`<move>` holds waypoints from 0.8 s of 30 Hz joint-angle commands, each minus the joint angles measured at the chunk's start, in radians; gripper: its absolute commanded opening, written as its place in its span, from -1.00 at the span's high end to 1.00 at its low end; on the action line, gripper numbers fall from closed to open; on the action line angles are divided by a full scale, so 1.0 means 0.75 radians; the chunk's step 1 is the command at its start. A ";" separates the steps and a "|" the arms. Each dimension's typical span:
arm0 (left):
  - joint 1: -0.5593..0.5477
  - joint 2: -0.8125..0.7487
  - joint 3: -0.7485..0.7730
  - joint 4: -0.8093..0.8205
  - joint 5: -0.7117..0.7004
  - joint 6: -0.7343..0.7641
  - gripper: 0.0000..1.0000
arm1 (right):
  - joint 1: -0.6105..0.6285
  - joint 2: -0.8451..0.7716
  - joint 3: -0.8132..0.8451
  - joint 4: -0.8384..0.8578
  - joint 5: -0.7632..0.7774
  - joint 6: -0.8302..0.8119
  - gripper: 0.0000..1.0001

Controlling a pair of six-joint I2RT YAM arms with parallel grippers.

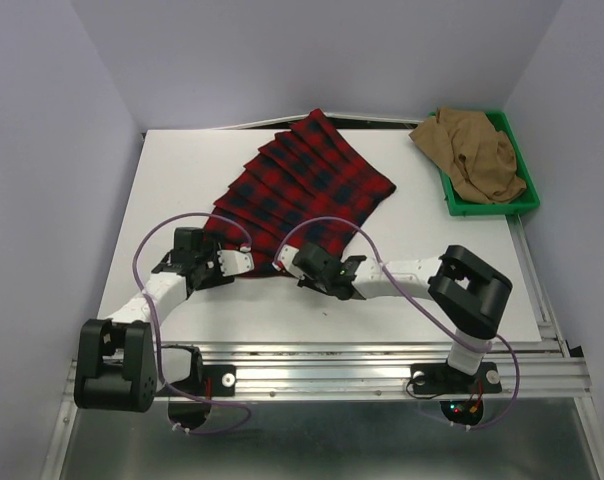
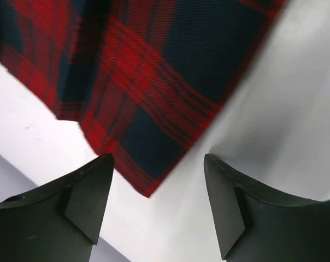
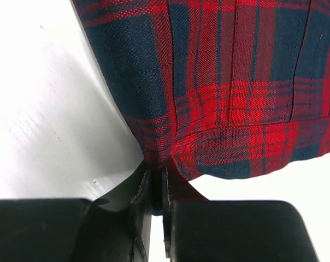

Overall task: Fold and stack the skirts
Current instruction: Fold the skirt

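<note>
**Right hand clamps the plaid edge**

The red plaid skirt (image 1: pixel 302 185) lies fanned out mid-worktop (image 1: pixel 182 170). The right hand (image 3: pixel 157 180) is pinched tight on its near edge, cloth caught between the fingers. Just to the left, the left hand (image 2: pixel 157 185) stands wide, a corner of the plaid just ahead of its fingertips, nothing gripped. The tan skirt (image 1: pixel 477 155) sits crumpled in the green tray (image 1: pixel 487 208), far right.
</note>
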 commanded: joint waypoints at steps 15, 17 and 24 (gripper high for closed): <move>0.109 -0.502 0.168 -0.241 0.123 -0.167 1.00 | -0.002 -0.110 0.392 -0.472 -0.786 0.086 0.99; 0.107 -0.608 0.214 -0.312 0.123 -0.267 1.00 | -0.002 -0.108 0.441 -0.472 -0.892 0.153 0.99; 0.156 -0.822 0.363 -0.339 0.041 -0.511 1.00 | -0.002 -0.110 0.546 -0.492 -1.165 0.276 0.99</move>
